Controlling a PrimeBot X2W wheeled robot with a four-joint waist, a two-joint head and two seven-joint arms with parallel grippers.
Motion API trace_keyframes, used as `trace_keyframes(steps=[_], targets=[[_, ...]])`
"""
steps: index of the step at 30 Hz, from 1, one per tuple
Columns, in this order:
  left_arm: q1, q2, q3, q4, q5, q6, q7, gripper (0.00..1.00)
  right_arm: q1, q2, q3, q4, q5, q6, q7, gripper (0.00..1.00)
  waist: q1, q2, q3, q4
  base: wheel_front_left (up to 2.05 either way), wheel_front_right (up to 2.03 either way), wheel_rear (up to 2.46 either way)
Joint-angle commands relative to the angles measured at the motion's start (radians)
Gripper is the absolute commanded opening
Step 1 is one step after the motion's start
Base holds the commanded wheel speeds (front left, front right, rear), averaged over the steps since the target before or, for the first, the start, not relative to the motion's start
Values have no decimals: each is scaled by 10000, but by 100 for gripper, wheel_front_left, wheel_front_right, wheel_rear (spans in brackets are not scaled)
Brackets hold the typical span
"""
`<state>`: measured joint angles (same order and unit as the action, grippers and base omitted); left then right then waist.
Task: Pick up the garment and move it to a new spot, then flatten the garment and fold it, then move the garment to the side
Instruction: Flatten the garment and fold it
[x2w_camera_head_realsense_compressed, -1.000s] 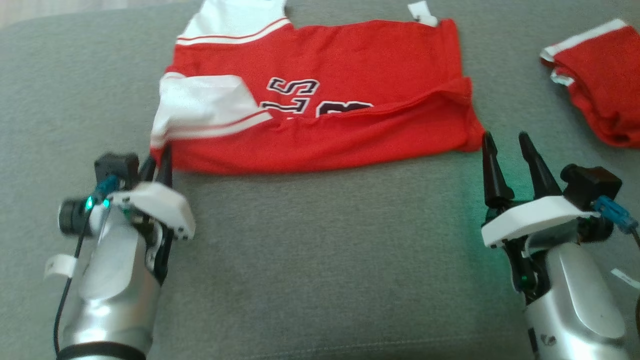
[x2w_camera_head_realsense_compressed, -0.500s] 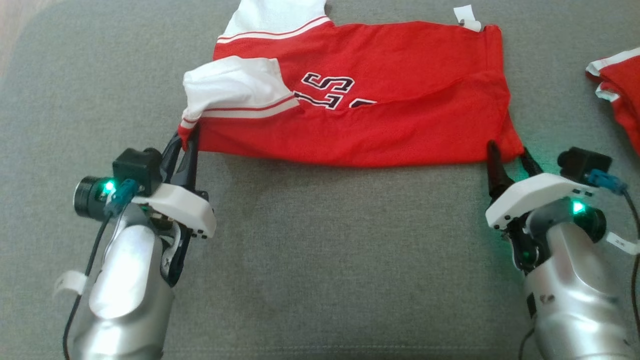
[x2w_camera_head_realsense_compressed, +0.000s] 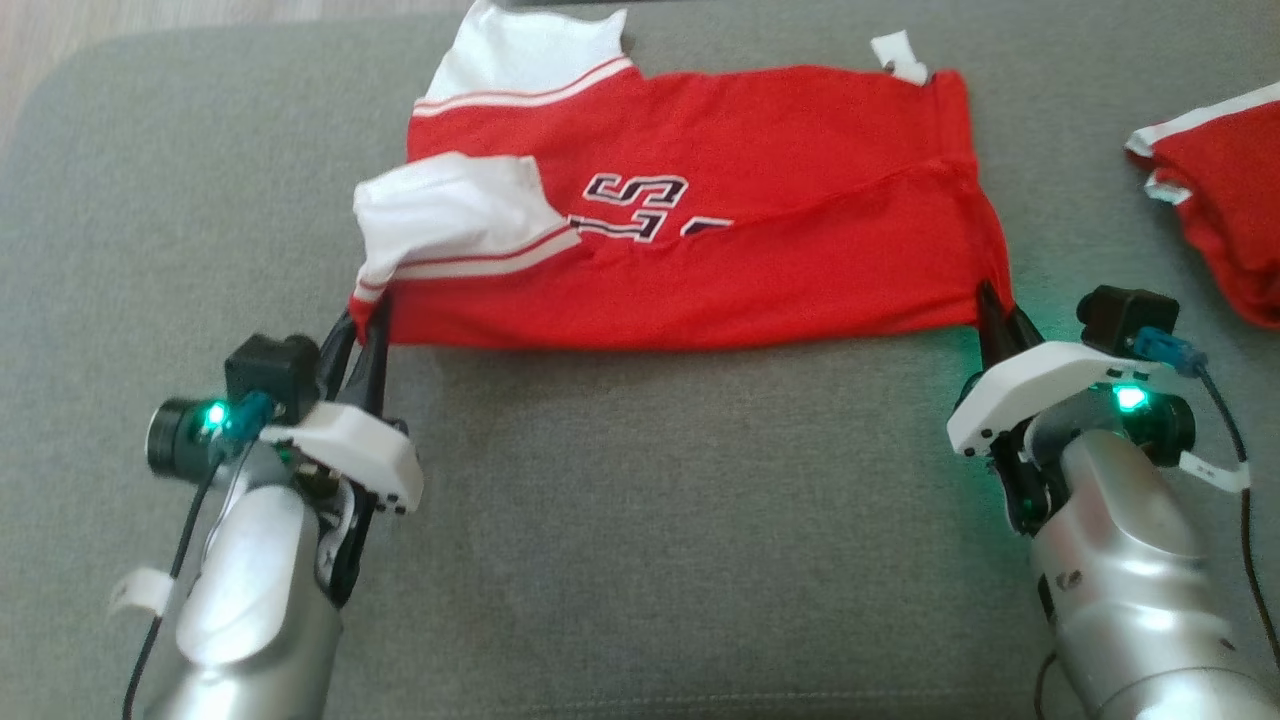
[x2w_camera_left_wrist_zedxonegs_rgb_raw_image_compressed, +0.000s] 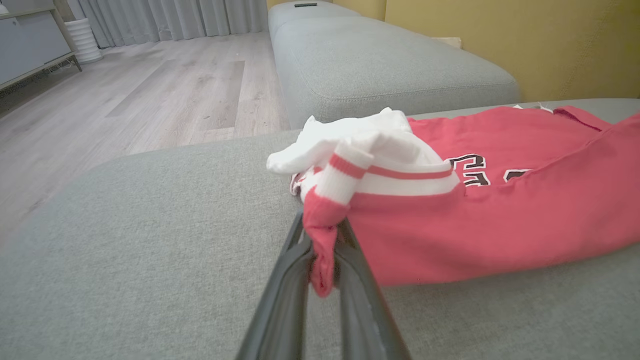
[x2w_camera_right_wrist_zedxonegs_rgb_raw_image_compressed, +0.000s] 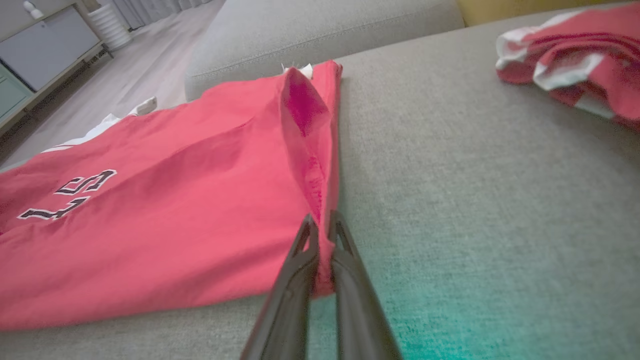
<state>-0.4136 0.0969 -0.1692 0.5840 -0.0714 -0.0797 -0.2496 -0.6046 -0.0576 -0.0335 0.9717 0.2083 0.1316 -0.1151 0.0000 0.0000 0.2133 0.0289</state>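
1. Our left hand (x2w_camera_head_realsense_compressed: 362, 318) is pinched tight on the near left corner of the red shirt (x2w_camera_head_realsense_compressed: 760, 280).
2. Our right hand (x2w_camera_head_realsense_compressed: 998, 308) is pinched tight on the near right corner.
3. The shirt lies on the grey sofa cushion (x2w_camera_head_realsense_compressed: 650, 520), with its near part folded over the letters.
4. Another red cloth (x2w_camera_head_realsense_compressed: 1225, 200) sits well apart, on the right.

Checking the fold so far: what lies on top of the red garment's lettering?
A folded-up red layer covers the lower part of the black lettering; the white sleeve lies beside it. Covered letters cannot be read.
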Motion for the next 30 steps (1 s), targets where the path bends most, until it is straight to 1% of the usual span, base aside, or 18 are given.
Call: trace_keyframes(steps=[1, 8, 10, 12, 14, 19, 26, 27, 28, 29, 30], targets=[[-112, 336, 435, -255, -18, -8, -121, 0, -69, 74, 261, -324, -140, -9, -211, 0, 0, 0, -181, -139, 0, 0, 0], [567, 336, 600, -38, -332, -124, -122, 0, 749, 74, 312, -1052, -379, -9, -239, 0, 0, 0, -855, -464, 0, 0, 0], [821, 345, 589, -23, -385, -166, -122, 0, 1085, 74, 272, -1423, -409, -9, -143, 0, 0, 0, -1057, -525, 0, 0, 0], [1234, 368, 590, -68, -468, -216, -122, 0, 1664, 67, 184, -2101, -587, -9, 94, 0, 0, 0, -1357, -599, 0, 0, 0], [1530, 356, 594, -136, -537, -238, -122, 0, 2121, 62, 129, -2603, -652, -9, 380, 0, 0, 0, -1547, -628, 0, 0, 0], [2359, 304, 606, -229, -916, -330, -122, 0, 3477, 25, -131, -3811, -597, -9, 1533, 0, 0, 0, -2022, -664, 0, 0, 0], [3011, 278, 244, -533, -1081, -397, 115, 0, 5067, 36, -617, -5837, -601, -9, 2910, 0, 0, 0, -2234, -627, 0, 0, 0], [3043, 270, 183, -545, -1090, -402, 203, 41, 5217, 43, -667, -6088, -553, -9, 3067, 0, 0, 0, -2237, -625, 0, 0, 0], [3043, 270, 183, -545, -1090, -402, 203, 41, 5217, 43, -667, -6088, -553, -9, 3067, 0, 0, 0, -2237, -625, 0, 0, 0], [3056, 270, 120, -568, -1077, -406, 251, 75, 5343, 49, -698, -6333, -529, -9, 3177, 42, 0, 0, -2237, -623, 0, 0, 0], [3060, 268, 90, -595, -1077, -403, 273, 100, 5447, 56, -769, -6555, -470, -9, 3256, 100, 0, 0, -2235, -624, 0, 0, 0]])
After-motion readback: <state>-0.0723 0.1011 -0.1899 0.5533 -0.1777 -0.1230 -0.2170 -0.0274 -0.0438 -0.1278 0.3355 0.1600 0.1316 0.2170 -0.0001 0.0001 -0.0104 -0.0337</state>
